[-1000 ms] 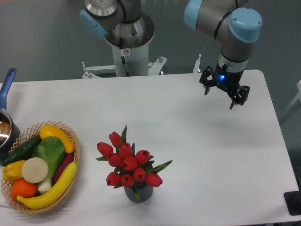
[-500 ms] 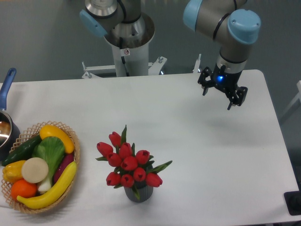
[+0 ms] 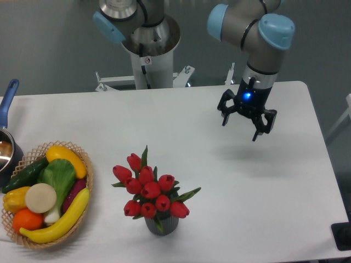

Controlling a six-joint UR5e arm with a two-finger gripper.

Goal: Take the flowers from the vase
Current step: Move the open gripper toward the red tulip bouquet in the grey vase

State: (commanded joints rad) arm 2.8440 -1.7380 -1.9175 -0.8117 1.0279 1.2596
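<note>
A tight bunch of red tulip flowers (image 3: 149, 189) with green leaves stands upright in a small dark grey ribbed vase (image 3: 162, 225) near the table's front edge, left of centre. My gripper (image 3: 240, 128) hangs over the right part of the table, well up and to the right of the flowers. Its two black fingers are spread apart and hold nothing. A blue light glows on its wrist.
A wicker basket (image 3: 86, 171) of toy vegetables sits at the left front. Behind it, a pot with a blue handle (image 3: 7, 98) is cut off by the left edge. The arm's base column (image 3: 149, 52) rises behind the table (image 3: 236, 192).
The gripper has shifted left and slightly toward the front, closer to the flowers. Flowers, vase and basket have not moved.
</note>
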